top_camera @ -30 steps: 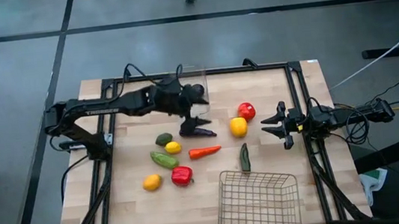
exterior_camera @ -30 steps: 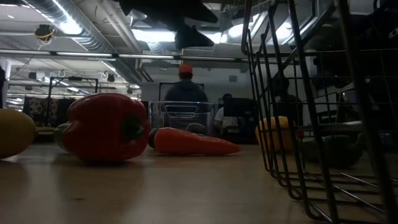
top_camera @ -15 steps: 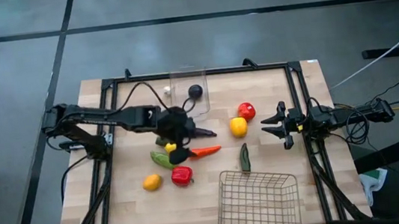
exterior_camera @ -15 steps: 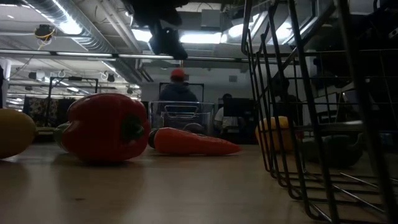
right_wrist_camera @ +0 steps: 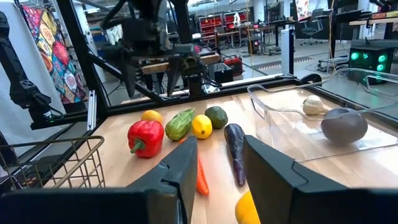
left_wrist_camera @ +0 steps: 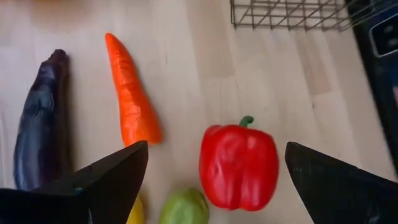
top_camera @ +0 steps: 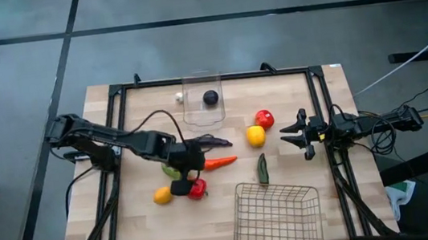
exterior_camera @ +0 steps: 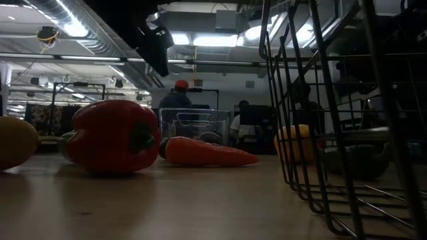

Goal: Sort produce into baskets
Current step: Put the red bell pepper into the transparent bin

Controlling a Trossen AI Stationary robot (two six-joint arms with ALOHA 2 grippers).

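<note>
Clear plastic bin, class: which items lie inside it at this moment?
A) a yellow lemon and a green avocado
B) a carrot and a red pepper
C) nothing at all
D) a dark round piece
D: the high view shows the clear plastic bin holding a dark round piece; the carrot and red pepper lie on the table outside it.

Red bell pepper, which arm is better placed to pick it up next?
Left. Its gripper hovers open over the red bell pepper, jaws either side in the left wrist view. The right gripper waits part open at the table's right edge.
</note>
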